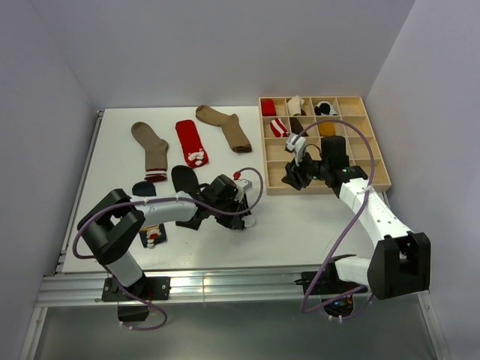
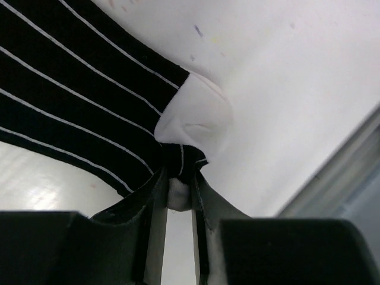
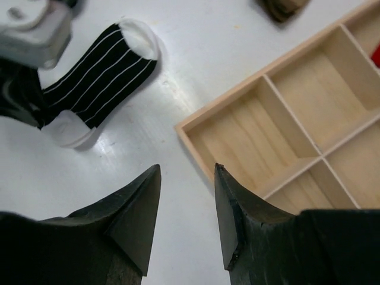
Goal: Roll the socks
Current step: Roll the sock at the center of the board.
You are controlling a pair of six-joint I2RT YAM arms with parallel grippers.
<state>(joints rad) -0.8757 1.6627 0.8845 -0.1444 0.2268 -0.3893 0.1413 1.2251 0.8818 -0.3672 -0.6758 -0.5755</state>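
Note:
The black sock with thin white stripes (image 2: 89, 89) lies flat on the white table. It also shows in the right wrist view (image 3: 98, 77), with its white cuff away from the left arm. My left gripper (image 2: 178, 191) is shut on the sock's white toe end, low on the table. In the top view the left gripper (image 1: 229, 202) covers most of this sock. A plain black sock (image 1: 184, 178) lies under the left arm. My right gripper (image 3: 187, 172) is open and empty, hovering over the table by the tray's near left corner (image 1: 292, 178).
A wooden compartment tray (image 1: 315, 187) stands at the right, its rim also in the right wrist view (image 3: 219, 102); the back cells hold rolled socks. Two tan socks (image 1: 154, 150) (image 1: 225, 126), a red sock (image 1: 191, 141) and a navy one (image 1: 144, 187) lie on the table.

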